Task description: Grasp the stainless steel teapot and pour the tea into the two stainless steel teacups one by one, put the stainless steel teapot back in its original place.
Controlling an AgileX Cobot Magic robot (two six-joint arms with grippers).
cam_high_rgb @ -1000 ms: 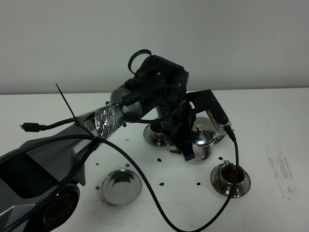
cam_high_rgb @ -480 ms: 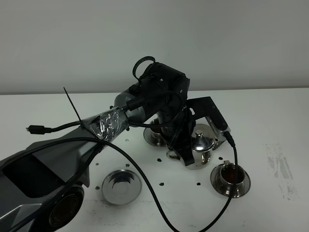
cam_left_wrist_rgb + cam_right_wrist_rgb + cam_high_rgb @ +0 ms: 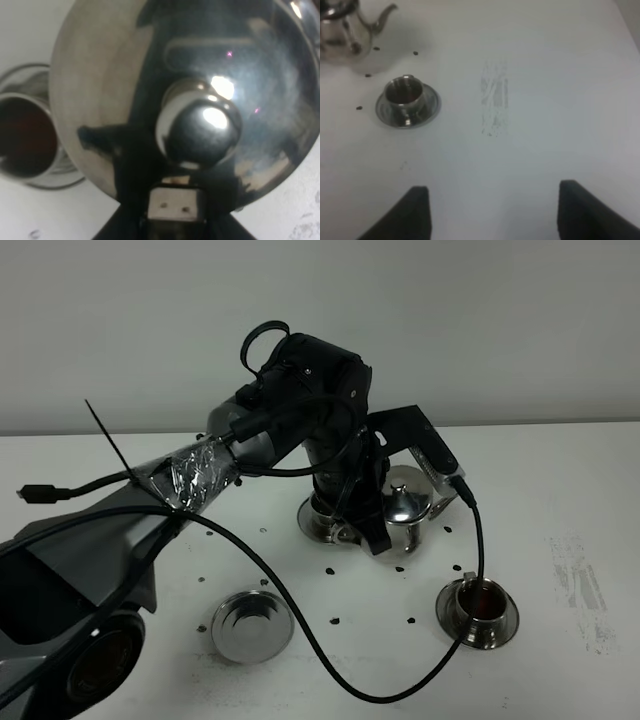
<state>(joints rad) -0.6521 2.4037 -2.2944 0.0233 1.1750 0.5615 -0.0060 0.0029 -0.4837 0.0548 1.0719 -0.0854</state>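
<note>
Your left gripper (image 3: pixel 385 525) is clamped on the mirror-polished steel teapot (image 3: pixel 405 502), lifted at table centre | dark-filled steel teacup on saucer (image 3: pixel 478 610) sits at the teapot's 5 o'clock | empty ringed steel saucer (image 3: pixel 251 622) at 8 o'clock | your right gripper (image 3: pixel 490 212) stands wide, empty.

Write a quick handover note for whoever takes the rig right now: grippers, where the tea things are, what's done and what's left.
Left gripper: shut on the handle of the mirror-polished stainless steel teapot, held off the table.
Right gripper: open, empty, clear of the work.
Near steel teacup on its saucer: holds dark tea.
Far steel teacup, behind the left arm: also dark inside in the left wrist view.
Empty ringed steel saucer: front left, bare.
Left: set the teapot on that saucer, release.
</note>
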